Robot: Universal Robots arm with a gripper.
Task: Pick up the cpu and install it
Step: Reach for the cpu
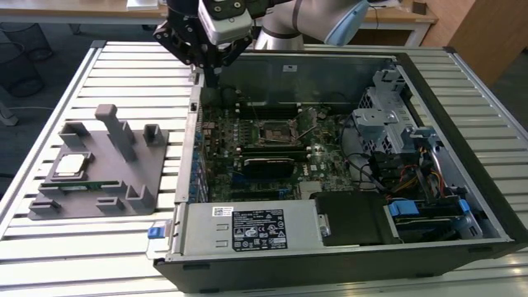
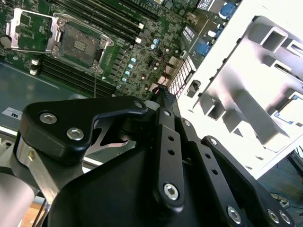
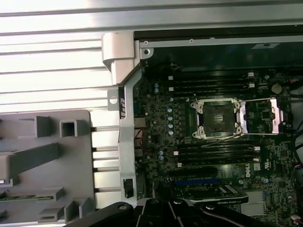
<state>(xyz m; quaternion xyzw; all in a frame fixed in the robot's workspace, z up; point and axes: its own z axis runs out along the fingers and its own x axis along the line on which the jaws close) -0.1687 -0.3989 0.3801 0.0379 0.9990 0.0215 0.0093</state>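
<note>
On the grey tray (image 1: 103, 168), at the exterior view's left, the cpu (image 1: 68, 166) lies not yet picked; the tool (image 1: 211, 69) hangs closed and empty above the case (image 1: 330, 77) wall, and the socket (image 1: 276, 132) waits empty.

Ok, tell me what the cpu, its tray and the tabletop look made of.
The cpu: metal top, likely; pale silver sheen with a darker rim. The tray: matte grey plastic by its look, with even, dull blocks. The tabletop: bright ribbed metal slats, probably aluminium.
</note>
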